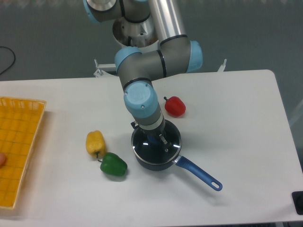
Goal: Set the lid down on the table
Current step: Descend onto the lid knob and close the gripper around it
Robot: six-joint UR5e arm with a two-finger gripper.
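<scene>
Lid (163, 146) sits on saucepan (158, 158) under hand (158, 142).

Arm (156, 61) built from polished silver-grey tubular links with darker grey joint housings. Light blue round caps closing each joint, the nearest cap (140, 96) facing the camera. Thin black seam rings between segments. Small dark two-finger gripper (158, 140) mounted below the grey wrist flange.
</scene>
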